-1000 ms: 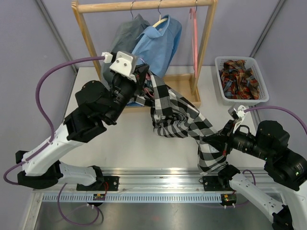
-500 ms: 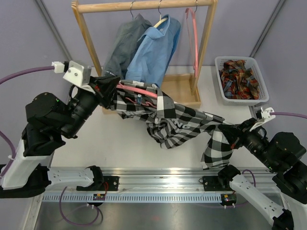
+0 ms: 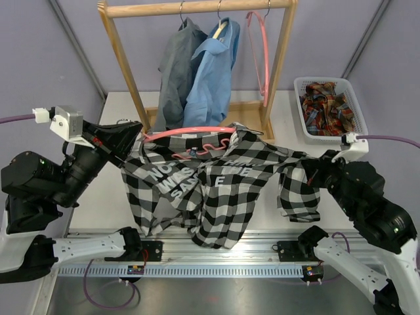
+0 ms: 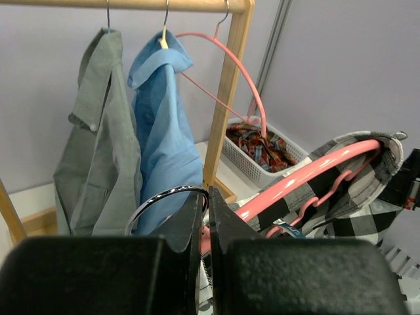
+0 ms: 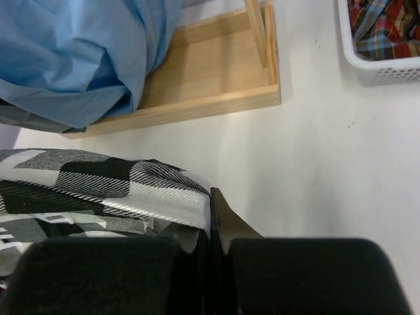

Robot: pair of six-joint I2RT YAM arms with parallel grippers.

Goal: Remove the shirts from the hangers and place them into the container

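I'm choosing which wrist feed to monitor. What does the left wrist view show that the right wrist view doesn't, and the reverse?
Only left wrist: the pink hanger inside the black-and-white checked shirt, held by the left gripper, plus an empty pink hanger on the wooden rail. Only right wrist: a close view of the right gripper shut on the checked shirt's edge. Both: the checked shirt, the light blue collared shirt and the white lattice plastic basket.

The right tool point(image 5: 210, 216) apparently pinches the checked shirt point(image 5: 98, 190) above the table point(image 5: 315, 164).
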